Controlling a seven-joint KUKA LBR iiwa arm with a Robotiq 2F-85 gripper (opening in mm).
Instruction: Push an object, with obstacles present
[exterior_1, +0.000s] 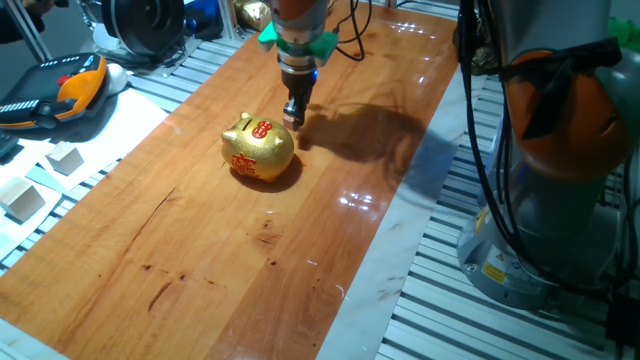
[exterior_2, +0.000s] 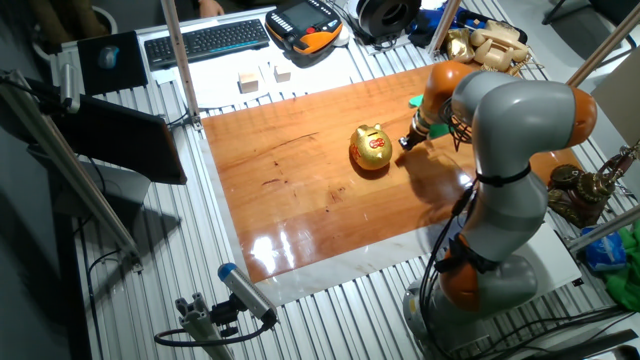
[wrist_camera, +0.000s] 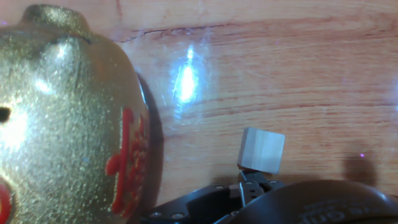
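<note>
The small pale block is above the wooden table (exterior_1: 200, 250), right at my fingertips in the hand view. My gripper (wrist_camera: 250, 182) is shut, its tips a little above the table, holding nothing. The gold piggy bank (wrist_camera: 68, 118) with red markings stands just left of the block, a small gap between them. In one fixed view the gripper (exterior_1: 294, 115) is beside the pig's (exterior_1: 259, 147) far right side. In the other fixed view the gripper (exterior_2: 407, 141) is right of the pig (exterior_2: 372, 147). The block is too small to make out in both fixed views.
Larger pale wooden blocks (exterior_1: 65, 158) (exterior_1: 22, 198) lie off the table on a white sheet to the left, near an orange and black teach pendant (exterior_1: 60, 90). The arm's base (exterior_1: 560, 150) stands past the table's right edge. A keyboard (exterior_2: 205, 40) lies beyond the far edge.
</note>
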